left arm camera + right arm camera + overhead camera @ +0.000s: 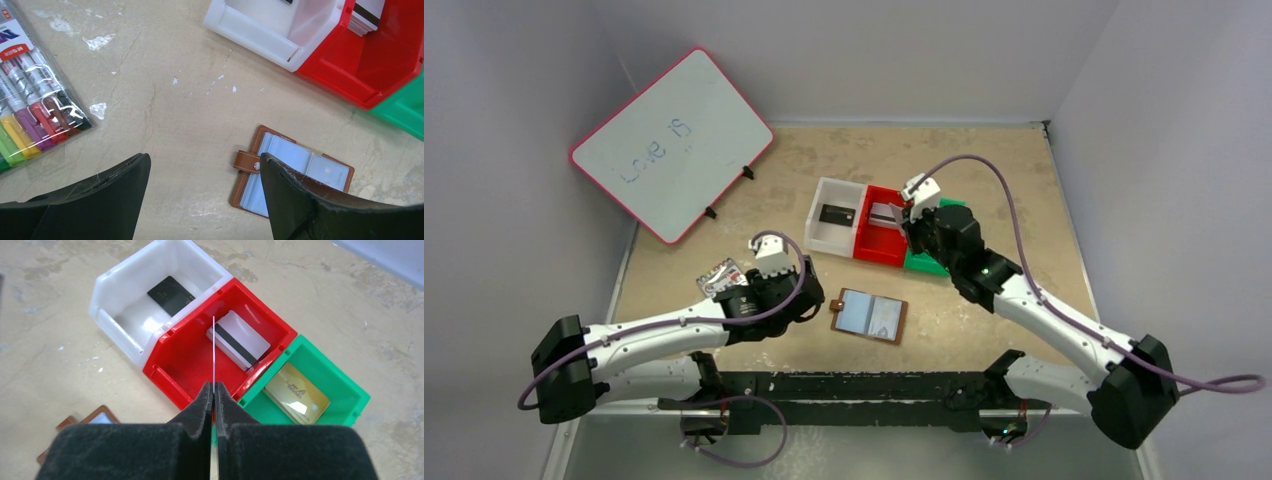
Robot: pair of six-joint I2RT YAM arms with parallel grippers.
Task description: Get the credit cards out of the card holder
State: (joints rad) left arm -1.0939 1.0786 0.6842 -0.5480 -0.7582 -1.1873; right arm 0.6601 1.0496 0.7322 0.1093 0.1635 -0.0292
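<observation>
The brown card holder [870, 315] lies open on the table, bluish sleeves up; it also shows in the left wrist view [300, 162] and at the right wrist view's lower left edge [95, 417]. My right gripper [213, 387] is shut on a thin pale card [213, 345], seen edge-on, above the red bin [175, 375]. A silvery grey card with a dark stripe [239, 342] lies in the red bin. A black card [171, 294] lies in the white bin [120, 330]. A gold card [297, 392] lies in the green bin [350, 400]. My left gripper [205, 165] is open and empty, just left of the holder.
A pack of coloured markers [722, 275] lies left of my left gripper and shows in its wrist view [30, 100]. A pink-framed whiteboard [672, 140] stands at the back left. The three bins [834, 240] sit side by side behind the holder. Grey walls enclose the table.
</observation>
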